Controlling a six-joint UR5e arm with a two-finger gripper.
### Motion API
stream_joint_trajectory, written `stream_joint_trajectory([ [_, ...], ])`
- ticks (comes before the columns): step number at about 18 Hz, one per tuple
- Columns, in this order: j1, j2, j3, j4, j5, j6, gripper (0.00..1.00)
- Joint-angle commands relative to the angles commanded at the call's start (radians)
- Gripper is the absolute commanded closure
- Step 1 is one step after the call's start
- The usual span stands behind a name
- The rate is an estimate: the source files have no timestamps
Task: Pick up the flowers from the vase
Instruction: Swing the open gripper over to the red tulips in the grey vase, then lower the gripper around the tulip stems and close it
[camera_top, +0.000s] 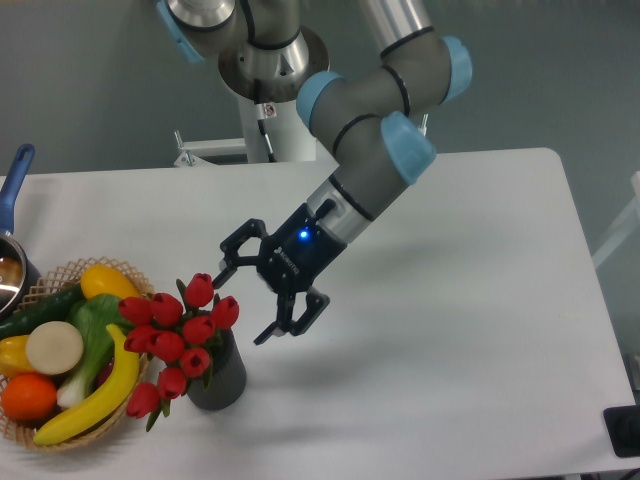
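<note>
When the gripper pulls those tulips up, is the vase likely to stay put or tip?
It may well tip. The vase looks small and narrow, and the flowers lean out to its left, so they look top-heavy. The open gripper approaches from the right; a sideways nudge would probably topple it.

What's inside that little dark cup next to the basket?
The vase holds the flowers, red tulip buds on green stems leaning out toward the basket. The blooms cover its mouth, so the inside and the stem bottoms cannot be seen.
</note>
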Motion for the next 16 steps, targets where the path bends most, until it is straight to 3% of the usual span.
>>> stream_joint_trajectory([
  [2,-0.02,-0.034,0.011,0.037,-0.011,-0.002,0.0],
  [8,-0.043,-0.043,0.015,0.043,-0.037,-0.002,0.0],
  [11,-0.043,-0.043,0.015,0.043,-0.038,-0.003,0.24],
  [14,-0.049,-0.045,0.015,0.043,-0.038,-0.009,0.41],
  [16,-0.049,-0.045,0.017,0.043,-0.038,-0.026,0.59],
])
